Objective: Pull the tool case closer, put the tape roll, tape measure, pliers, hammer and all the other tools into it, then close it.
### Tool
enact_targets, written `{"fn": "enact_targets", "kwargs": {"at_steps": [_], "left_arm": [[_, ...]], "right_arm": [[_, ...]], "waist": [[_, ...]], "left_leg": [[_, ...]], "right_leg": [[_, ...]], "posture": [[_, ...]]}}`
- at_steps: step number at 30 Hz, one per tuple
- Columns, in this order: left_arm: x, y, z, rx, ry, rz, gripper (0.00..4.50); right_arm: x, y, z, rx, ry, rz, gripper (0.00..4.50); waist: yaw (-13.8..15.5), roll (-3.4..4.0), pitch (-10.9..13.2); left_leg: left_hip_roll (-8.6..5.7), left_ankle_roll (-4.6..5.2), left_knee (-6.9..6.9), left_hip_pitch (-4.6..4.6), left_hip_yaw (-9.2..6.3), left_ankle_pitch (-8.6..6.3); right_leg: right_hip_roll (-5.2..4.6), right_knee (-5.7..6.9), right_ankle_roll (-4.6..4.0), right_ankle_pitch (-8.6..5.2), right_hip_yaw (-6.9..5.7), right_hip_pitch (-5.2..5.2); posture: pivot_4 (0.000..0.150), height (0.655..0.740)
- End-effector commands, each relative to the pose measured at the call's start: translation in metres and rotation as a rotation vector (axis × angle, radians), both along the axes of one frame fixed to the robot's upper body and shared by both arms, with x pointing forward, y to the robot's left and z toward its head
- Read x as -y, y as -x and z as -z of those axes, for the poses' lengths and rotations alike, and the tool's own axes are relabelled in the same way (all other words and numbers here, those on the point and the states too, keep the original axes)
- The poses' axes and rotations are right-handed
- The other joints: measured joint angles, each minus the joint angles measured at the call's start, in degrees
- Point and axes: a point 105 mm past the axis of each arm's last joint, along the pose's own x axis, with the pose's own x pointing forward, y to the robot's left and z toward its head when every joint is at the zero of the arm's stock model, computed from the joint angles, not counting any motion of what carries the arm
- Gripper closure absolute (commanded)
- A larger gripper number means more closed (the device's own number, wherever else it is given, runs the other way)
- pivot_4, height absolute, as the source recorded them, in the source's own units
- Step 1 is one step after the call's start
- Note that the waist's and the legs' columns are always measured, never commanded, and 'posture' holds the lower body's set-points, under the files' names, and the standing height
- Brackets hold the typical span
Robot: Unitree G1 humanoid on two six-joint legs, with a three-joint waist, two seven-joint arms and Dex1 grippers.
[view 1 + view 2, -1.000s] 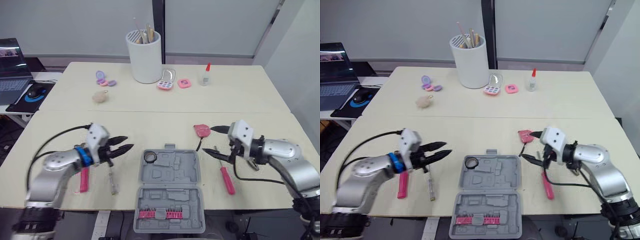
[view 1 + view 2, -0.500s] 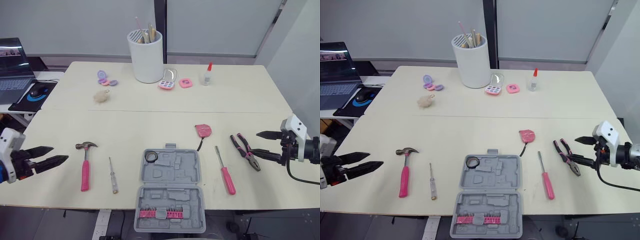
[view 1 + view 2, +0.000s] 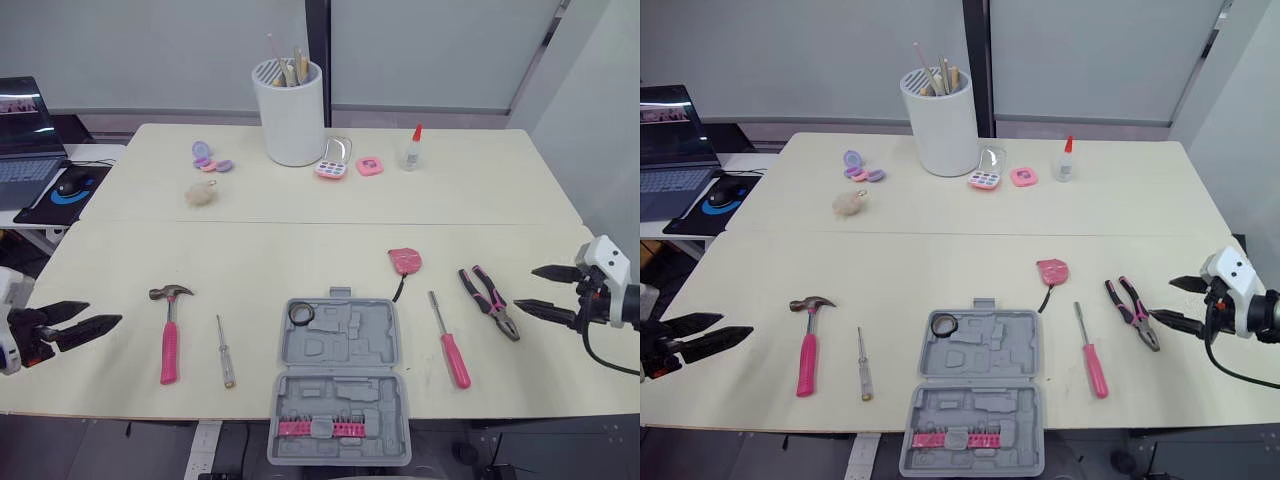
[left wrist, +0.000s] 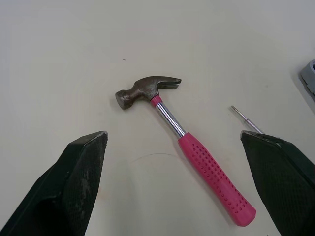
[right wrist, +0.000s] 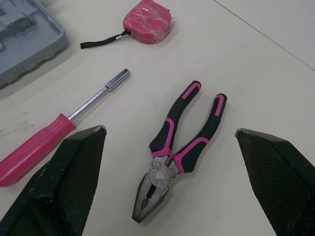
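The open tool case lies at lower centre, with the tape roll in its upper left corner. At the left edge the left claw is spread and empty near the hammer. At the right edge the right claw is spread and empty beside the pliers.

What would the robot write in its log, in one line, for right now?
left end effector: open, empty, facing hammer | right end effector: open, empty, facing pliers | tool case: open
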Motion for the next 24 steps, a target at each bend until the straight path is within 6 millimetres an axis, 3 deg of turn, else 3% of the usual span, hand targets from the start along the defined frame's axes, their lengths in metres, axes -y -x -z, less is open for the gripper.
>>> {"fn": "enact_targets", "kwargs": {"at_steps": [1, 5, 10, 13, 18, 23, 24], "left_arm": [[0.001, -0.002, -0.009, 0.039, -0.024, 0.005, 0.01], [0.032, -0.018, -0.023, 0.116, -0.001, 0.082, 0.01], [0.106, -0.043, -0.050, 0.255, 0.028, 0.256, 0.01], [0.156, -0.055, -0.061, 0.343, 0.038, 0.364, 0.01], [0.231, -0.064, -0.065, 0.454, 0.006, 0.539, 0.01], [0.288, -0.062, -0.056, 0.486, -0.008, 0.692, 0.01], [0.296, -0.062, -0.053, 0.487, -0.002, 0.706, 0.00]], "right_arm": [[-0.001, -0.002, -0.011, 0.058, 0.029, -0.014, 0.00], [-0.016, -0.009, -0.011, 0.116, 0.024, -0.015, 0.00], [-0.049, -0.018, -0.007, 0.177, -0.014, 0.000, 0.00], [-0.079, -0.022, -0.003, 0.189, -0.110, 0.029, 0.00], [-0.119, -0.026, 0.018, 0.183, -0.156, 0.079, 0.00], [-0.137, -0.036, 0.034, 0.206, -0.165, 0.163, 0.00], [-0.140, -0.038, 0.037, 0.208, -0.172, 0.175, 0.19]], "waist": [[-0.05, 0.00, 0.00], [-0.02, 0.00, 0.00], [0.27, -0.02, -0.01], [0.24, -0.03, -0.02], [0.08, -0.03, -0.02], [0.04, -0.03, -0.02], [0.02, -0.03, -0.02]], "left_leg": [[0.00, 0.00, 0.00, 0.00, 0.00, 0.00], [0.00, 0.00, 0.02, 0.01, -0.02, 0.00], [-0.02, -0.01, 0.08, -0.02, -0.07, 0.01], [-0.06, -0.02, 0.09, -0.04, -0.07, 0.01], [-0.09, -0.03, 0.07, -0.07, -0.05, 0.01], [-0.09, -0.06, 0.09, -0.06, -0.09, 0.04], [-0.08, -0.07, 0.09, -0.05, -0.07, 0.04]], "right_leg": [[0.00, 0.00, 0.00, 0.00, 0.00, 0.00], [0.00, 0.01, 0.00, 0.00, -0.01, 0.01], [-0.01, 0.04, 0.03, 0.02, -0.02, 0.07], [-0.01, 0.03, 0.06, 0.03, 0.00, 0.08], [0.03, 0.01, 0.07, 0.04, 0.06, 0.06], [0.13, 0.04, 0.08, 0.04, 0.09, 0.07], [0.15, 0.05, 0.08, 0.05, 0.12, 0.06]], "posture": [[0.150, 0.7400], [0.150, 0.7400], [0.150, 0.7400], [0.150, 0.7400], [0.150, 0.7400], [0.150, 0.7400], [0.150, 0.7400]]}}
